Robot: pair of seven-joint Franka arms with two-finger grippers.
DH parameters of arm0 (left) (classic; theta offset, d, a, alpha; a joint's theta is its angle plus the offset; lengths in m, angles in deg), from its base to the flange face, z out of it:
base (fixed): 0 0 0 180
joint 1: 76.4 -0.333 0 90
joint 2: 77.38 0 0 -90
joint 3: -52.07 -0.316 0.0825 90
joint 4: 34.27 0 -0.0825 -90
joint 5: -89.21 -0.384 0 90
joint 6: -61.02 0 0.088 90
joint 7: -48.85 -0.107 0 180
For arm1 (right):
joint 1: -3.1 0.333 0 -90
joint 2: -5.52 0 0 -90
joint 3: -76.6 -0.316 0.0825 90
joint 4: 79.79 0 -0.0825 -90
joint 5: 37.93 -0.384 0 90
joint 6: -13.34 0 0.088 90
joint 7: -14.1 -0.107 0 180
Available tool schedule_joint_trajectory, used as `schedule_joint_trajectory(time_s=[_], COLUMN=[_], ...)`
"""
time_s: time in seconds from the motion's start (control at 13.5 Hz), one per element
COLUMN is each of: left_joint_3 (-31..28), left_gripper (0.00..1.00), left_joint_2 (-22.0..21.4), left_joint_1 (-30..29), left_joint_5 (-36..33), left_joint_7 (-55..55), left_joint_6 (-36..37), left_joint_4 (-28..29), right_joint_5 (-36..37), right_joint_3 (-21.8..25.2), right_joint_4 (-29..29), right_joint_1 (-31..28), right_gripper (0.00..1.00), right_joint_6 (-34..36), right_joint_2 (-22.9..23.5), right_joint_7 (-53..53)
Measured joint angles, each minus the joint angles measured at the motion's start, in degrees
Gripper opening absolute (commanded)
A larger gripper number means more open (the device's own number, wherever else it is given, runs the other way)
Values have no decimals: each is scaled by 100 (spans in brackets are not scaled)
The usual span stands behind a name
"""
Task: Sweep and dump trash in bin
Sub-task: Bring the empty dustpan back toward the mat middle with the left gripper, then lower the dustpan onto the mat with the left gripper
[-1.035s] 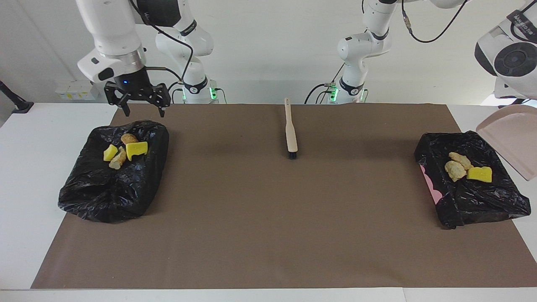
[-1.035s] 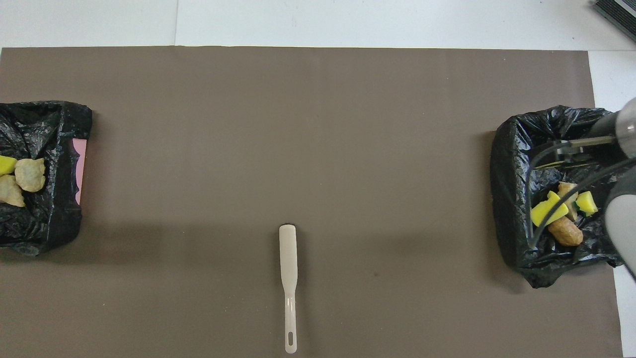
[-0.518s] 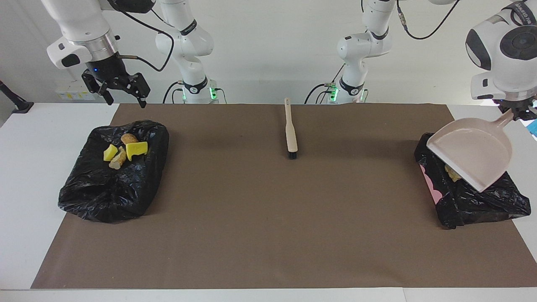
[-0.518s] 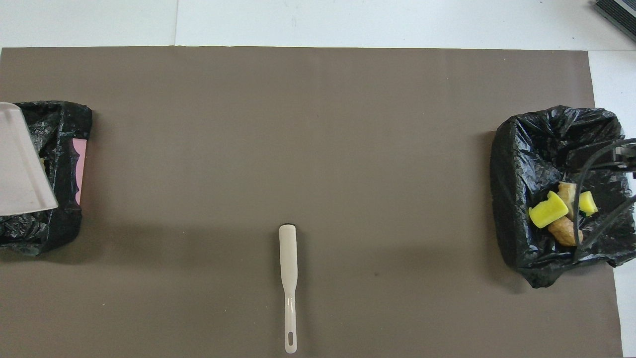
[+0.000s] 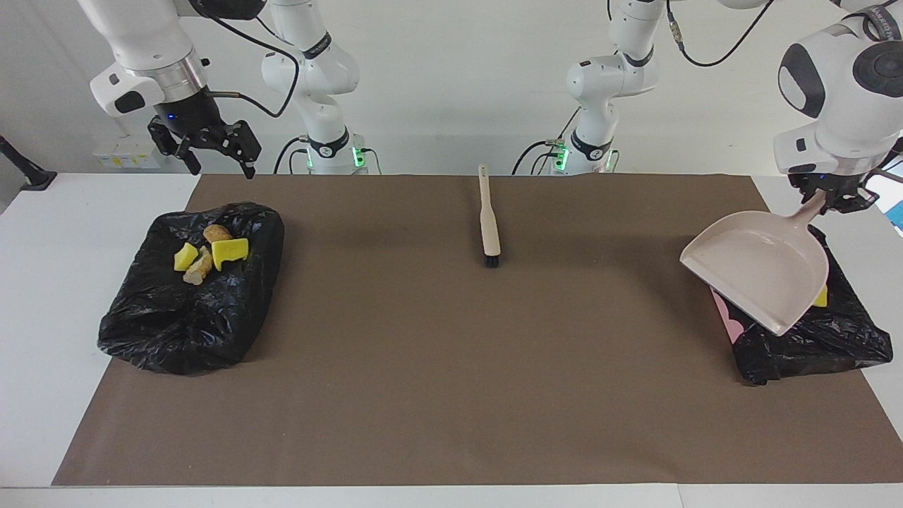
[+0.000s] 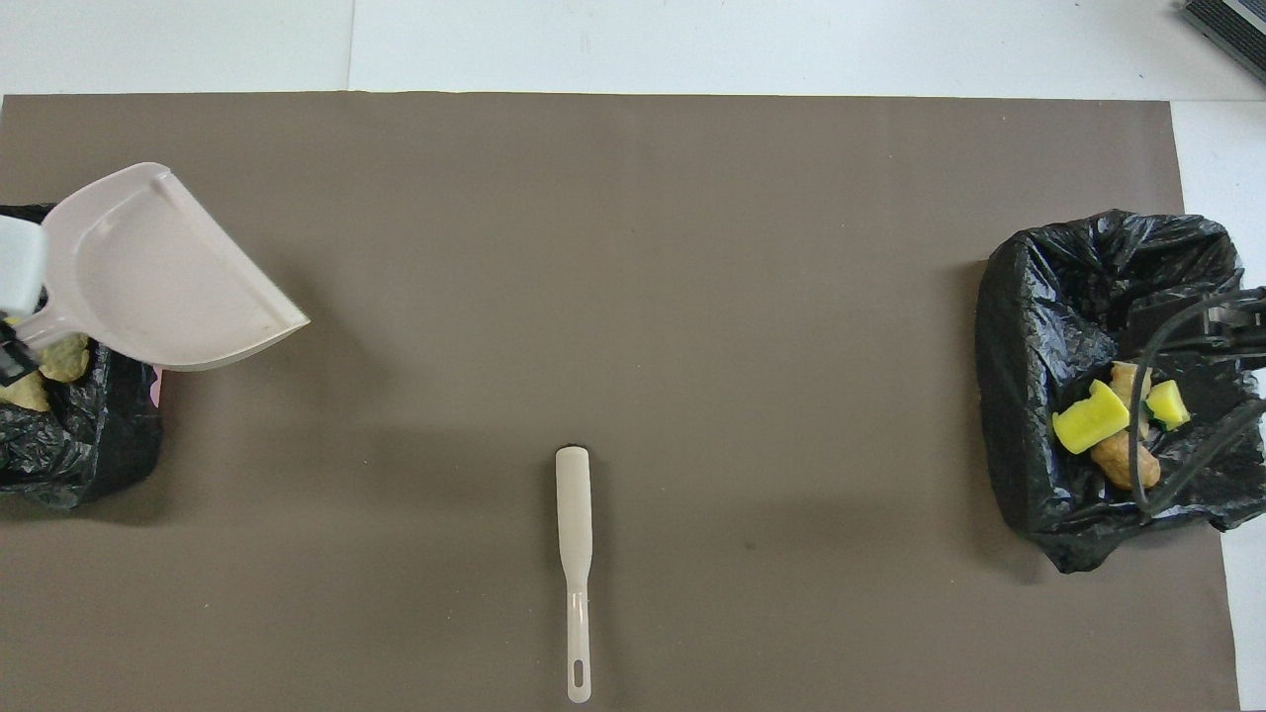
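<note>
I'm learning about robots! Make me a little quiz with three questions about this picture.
1. True or false: the dustpan lies flat on the mat.
2. Which gripper holds it: A left, B right?
3. Fill in: the trash sits in a black ____.

Key
1. False: the left gripper holds it up over the bin.
2. A; the right gripper is open.
3. Bin; the brush lies untouched.
</note>
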State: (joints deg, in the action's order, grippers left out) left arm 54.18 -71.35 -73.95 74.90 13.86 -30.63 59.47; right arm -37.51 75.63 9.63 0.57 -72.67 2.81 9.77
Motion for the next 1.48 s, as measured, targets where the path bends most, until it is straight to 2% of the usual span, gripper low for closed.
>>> schedule_joint_trajectory(time_s=[0.37,0.67,0.89,1.11,1.33,1.4,1.48], left_joint_3=[5,18,13,5,-2,-2,1], left_gripper=[0,0,0,0,0,7,20], left_joint_2=[356,1197,1855,2158,2196,2203,2204], left_joint_1=[901,1957,2460,2638,2646,2651,2658], left_joint_5=[1196,1488,1578,1579,1578,1578,1578], left_joint_7=[2318,4566,5752,6205,6224,6224,6224], left_joint_6=[-768,-2093,-2473,-2720,-2755,-2782,-2805], left_joint_4=[5,-56,-523,-661,-629,-594,-530], right_joint_5=[-2,-3,-3,-3,-3,-3,-3], right_joint_3=[0,0,0,0,0,0,0], right_joint_4=[3,3,3,3,4,4,4], right_joint_1=[0,0,0,0,0,0,0], right_gripper=[100,100,100,100,100,100,100], right_joint_6=[0,0,0,0,0,0,0], right_joint_2=[0,0,0,0,0,0,0], right_joint_7=[0,0,0,0,0,0,0])
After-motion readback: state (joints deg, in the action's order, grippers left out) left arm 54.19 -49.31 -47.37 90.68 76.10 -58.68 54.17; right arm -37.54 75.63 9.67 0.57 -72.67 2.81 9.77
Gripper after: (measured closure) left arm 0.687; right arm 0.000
